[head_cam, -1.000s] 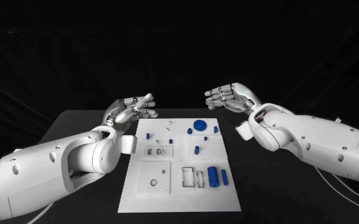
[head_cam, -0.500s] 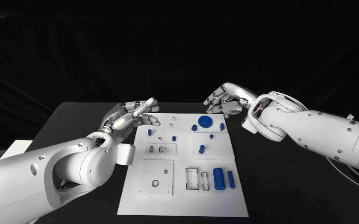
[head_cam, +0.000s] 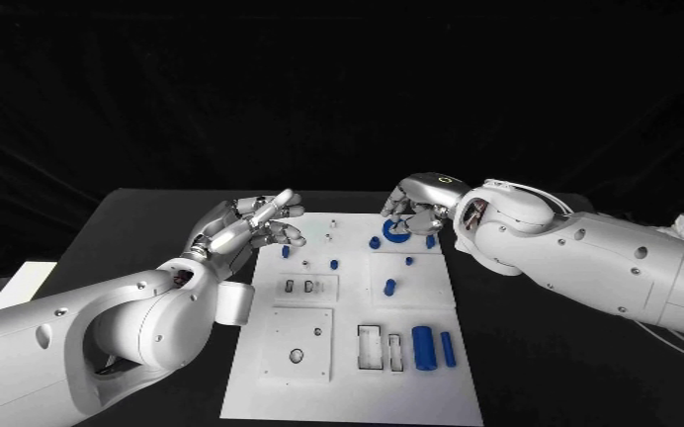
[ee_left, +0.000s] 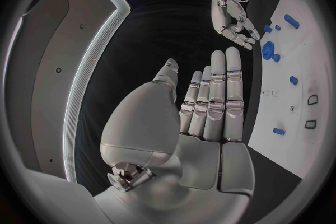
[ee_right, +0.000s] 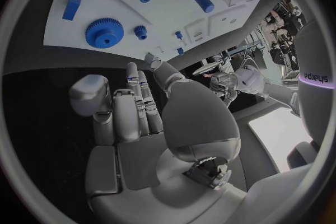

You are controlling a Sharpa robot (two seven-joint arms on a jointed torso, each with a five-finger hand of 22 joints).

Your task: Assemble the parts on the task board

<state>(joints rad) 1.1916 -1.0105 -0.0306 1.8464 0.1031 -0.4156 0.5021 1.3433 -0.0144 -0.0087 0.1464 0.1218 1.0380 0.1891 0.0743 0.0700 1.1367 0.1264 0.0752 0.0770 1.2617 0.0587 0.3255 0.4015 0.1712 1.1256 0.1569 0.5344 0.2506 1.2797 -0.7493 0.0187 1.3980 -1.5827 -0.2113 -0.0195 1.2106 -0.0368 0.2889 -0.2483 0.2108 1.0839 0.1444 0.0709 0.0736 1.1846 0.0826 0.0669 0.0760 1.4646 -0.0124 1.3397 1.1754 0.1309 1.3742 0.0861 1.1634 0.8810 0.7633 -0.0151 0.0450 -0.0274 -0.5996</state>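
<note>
The right hand [head_cam: 415,212] hung over the far end of the flat white plastic task board [head_cam: 331,368], its silver fingers curled and empty, with the large round blue toothed gear [ee_right: 104,32] lying on the board just below its fingertips and a much smaller blue gear [ee_right: 140,32] just beside that. The step in hand seemed to be a reach for the large gear; to do it well the hand would need to come down square over it, close from opposite sides of the toothed rim, and keep clear of the small gear and the short blue peg [ee_right: 71,5] that lay on the other side of it. The left hand [head_cam: 251,221] hovered off the board's near-left edge, its fingers straight and together, holding nothing; it was best kept there, apart from the parts. From the head camera the right hand covered part of the large gear, so whether the fingertips had touched it could not be told. The recesses further along the board, past the hand, were too small to match to any part, and the long blue cylinder [head_cam: 423,347] near the board's close end lay well apart from both hands.
</note>
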